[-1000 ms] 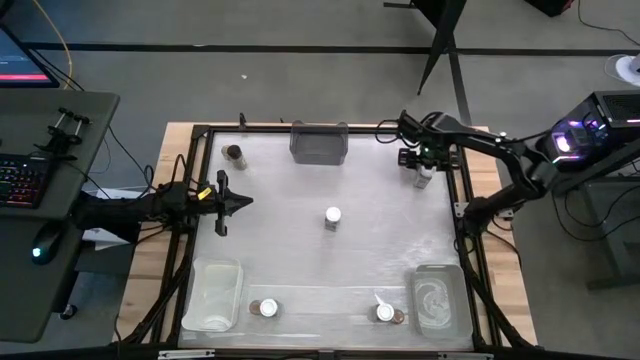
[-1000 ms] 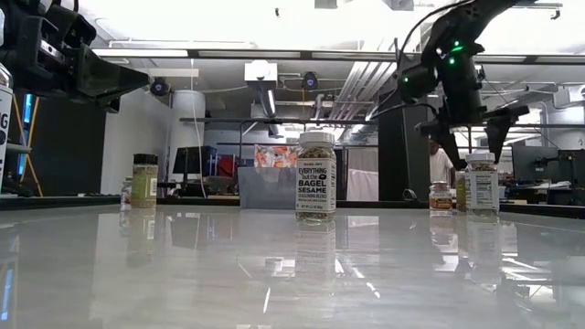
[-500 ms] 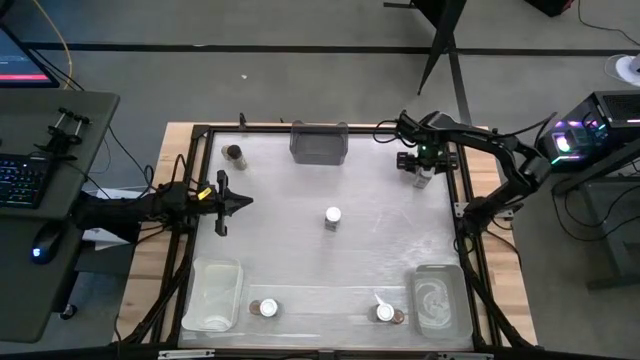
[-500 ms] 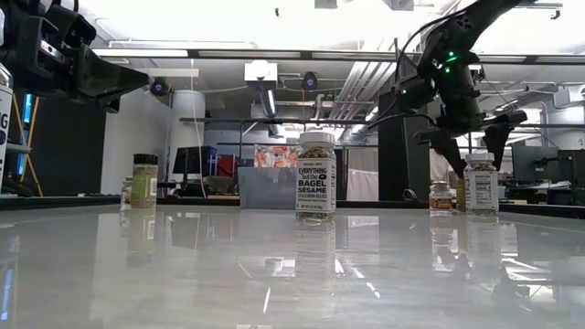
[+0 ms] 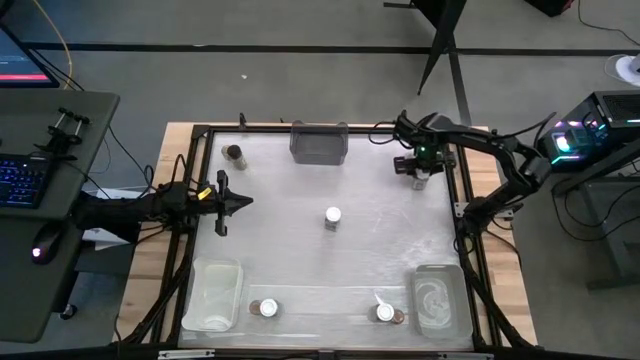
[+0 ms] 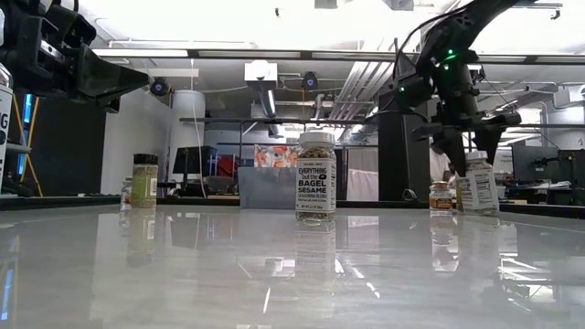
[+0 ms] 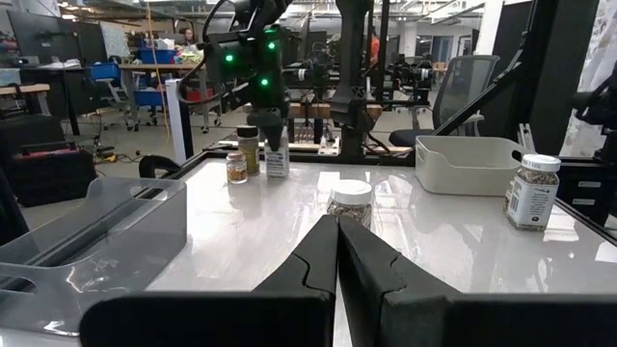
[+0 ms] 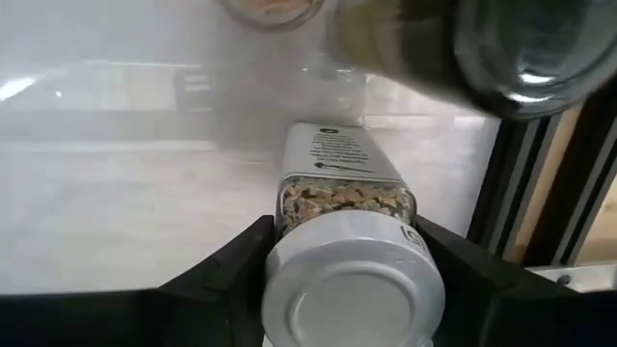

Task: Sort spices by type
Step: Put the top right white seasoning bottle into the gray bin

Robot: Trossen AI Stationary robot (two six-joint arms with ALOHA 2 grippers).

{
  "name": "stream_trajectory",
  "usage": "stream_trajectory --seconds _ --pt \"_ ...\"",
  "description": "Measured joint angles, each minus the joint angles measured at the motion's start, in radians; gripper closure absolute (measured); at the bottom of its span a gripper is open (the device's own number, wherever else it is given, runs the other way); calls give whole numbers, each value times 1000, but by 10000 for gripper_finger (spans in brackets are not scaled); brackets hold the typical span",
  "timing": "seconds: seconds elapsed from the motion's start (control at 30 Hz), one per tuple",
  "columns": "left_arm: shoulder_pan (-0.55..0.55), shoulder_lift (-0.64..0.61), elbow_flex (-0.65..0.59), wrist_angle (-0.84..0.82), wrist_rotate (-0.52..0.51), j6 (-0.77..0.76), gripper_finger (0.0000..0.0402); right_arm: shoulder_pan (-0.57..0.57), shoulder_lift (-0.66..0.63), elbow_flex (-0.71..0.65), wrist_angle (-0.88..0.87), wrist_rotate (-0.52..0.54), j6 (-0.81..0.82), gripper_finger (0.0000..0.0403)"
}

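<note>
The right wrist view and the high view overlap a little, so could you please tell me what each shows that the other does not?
Only the right wrist view shows the white-lidded jar close up: its flaky contents, its printed label, and the right hand's fingers flanking its lid.

Only the high view shows the whole table: the centre jar, the grey bin, two clear bins, and the shut left hand.

Both show the right hand at that jar in the far right corner.
</note>
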Motion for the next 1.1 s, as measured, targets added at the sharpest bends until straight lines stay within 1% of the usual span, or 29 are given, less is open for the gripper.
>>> stream_trajectory --seconds 0.07,0.13,0.23,0.3,0.37,0.47,0.57,0.67,0.77,0.87,1.0,1.1 --pt "0 0 0 0 0 0 402 21 -8 0 -18 -3 -35 202" --pt "0 0 0 0 0 0 402 53 -27 15 -83 -7 -69 202" --pt "0 0 0 0 0 0 402 119 -87 72 -160 -14 -115 202" --pt "0 0 0 0 0 0 402 176 -144 124 -178 -60 -138 202" --pt "0 0 0 0 0 0 401 249 -212 179 -186 -134 -137 202" --pt "0 0 0 0 0 0 401 391 -303 245 -166 -226 -57 202" --pt "0 0 0 0 0 0 402 580 -357 277 -151 -241 79 202" --pt "0 0 0 0 0 0 402 788 -376 279 -124 -251 200 202" --pt "0 0 0 0 0 0 402 985 -364 279 -74 -294 290 202" --pt "0 0 0 0 0 0 401 1145 -340 279 -7 -307 396 202" --pt "0 0 0 0 0 0 402 1304 -292 279 -19 -333 505 203" --pt "0 0 0 0 0 0 401 1402 -236 278 -90 -359 531 203"
